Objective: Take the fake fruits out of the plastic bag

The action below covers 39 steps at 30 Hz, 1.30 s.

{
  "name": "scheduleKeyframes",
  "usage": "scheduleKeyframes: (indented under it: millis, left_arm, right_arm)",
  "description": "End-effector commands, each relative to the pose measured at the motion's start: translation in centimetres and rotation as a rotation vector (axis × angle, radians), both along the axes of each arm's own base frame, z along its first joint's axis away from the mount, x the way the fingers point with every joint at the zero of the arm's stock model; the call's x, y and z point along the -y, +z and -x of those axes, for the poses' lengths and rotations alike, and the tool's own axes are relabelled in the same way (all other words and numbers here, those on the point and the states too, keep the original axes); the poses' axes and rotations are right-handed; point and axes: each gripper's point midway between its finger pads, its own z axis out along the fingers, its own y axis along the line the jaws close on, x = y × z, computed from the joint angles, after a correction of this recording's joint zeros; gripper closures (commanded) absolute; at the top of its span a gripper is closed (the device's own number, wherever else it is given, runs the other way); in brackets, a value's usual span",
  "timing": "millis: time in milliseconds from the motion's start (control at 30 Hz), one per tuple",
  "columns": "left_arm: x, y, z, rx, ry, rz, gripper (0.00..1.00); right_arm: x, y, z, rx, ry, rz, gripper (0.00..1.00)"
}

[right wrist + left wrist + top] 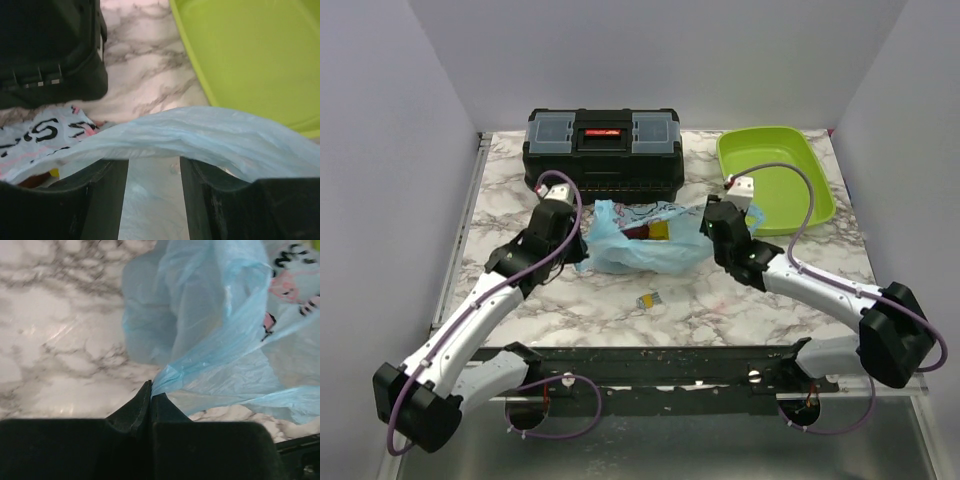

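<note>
Your left gripper point(151, 392) is pinched shut on the left edge of the plastic bag point(620, 252). The fake fruits point(653, 232) lie inside it. Your right gripper point(154, 172) stands parted, film only draped across it. Pull now and that side likely slips free, dragging the bag unopened.

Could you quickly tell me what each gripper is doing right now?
Left gripper: closed on the plastic bag.
Right gripper: open, the bag draped across it.

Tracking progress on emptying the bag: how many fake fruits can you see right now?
2, both in the mouth of the plastic bag: a dark red fruit and a yellow-orange fruit beside it. None lie on the table; more may be hidden under the film.
</note>
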Motion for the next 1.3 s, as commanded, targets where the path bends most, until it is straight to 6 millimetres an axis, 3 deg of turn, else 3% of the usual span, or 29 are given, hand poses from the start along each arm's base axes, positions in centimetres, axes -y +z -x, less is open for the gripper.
scheduleKeyframes:
  millis: [0,100,167,267,367,467,567,667,833,933,1000,1100,1200,1267]
  left_arm:
    - [5.8,7.8,-3.7,0.154,-0.208,0.173,1.0]
    - [6.9,9.9,-3.5,0.188,-0.285,0.201,1.0]
    - [6.9,9.7,-2.9,0.196,-0.313,0.203,1.0]
    - [6.3,7.9,-1.2,0.152,-0.339,0.18,1.0]
    - [4.9,6.2,0.8,0.093,-0.354,0.122,0.99]
    - [3.1,6.4,2.1,0.107,-0.34,0.062,0.81]
    - [3.0,9.6,3.2,0.219,-0.401,0.076,0.52]
    - [3.5,14.2,4.6,0.376,-0.479,0.125,0.28]
    - [4.4,20.5,6.6,0.589,-0.581,0.213,0.1]
    - [6.7,21.8,7.1,0.579,-0.66,0.338,0.1]
    - [9.2,20.6,7.4,0.497,-0.759,0.439,0.13]
    - [12.1,17.2,6.5,0.379,-0.8,0.528,0.14]
    - [14.7,13.9,5.6,0.286,-0.816,0.511,0.16]
    - [15.8,11.9,5.0,0.247,-0.804,0.48,0.22]
  right_arm:
    - [-0.3,6.7,-3.2,0.134,0.017,0.001,0.51]
    - [-0.6,10.1,-3.1,0.188,0.063,0.003,0.5]
    - [-1.3,10.4,-2.6,0.19,0.132,0.003,0.49]
    - [-3.7,7.5,-0.6,0.087,0.324,-0.006,0.43]
    - [-7.5,4.1,3.2,-0.063,0.598,-0.084,0.35]
    - [-10.8,3.2,6.8,-0.133,0.797,-0.247,0.33]
    - [-12.7,2.8,9.2,-0.137,0.9,-0.33,0.33]
    - [-14.2,2.7,10.6,-0.146,0.965,-0.36,0.33]
    - [-16.8,0.8,12.4,-0.202,1.052,-0.363,0.38]
    - [-17.4,-0.6,13.1,-0.229,1.051,-0.39,0.43]
    - [-17.3,-1.3,13.2,-0.25,1.023,-0.416,0.5]
    - [-16.5,-2.8,13.4,-0.288,0.954,-0.451,0.59]
    - [-15.7,-5.0,13.6,-0.359,0.872,-0.49,0.71]
    - [-15.3,-5.9,14.3,-0.389,0.857,-0.521,0.75]
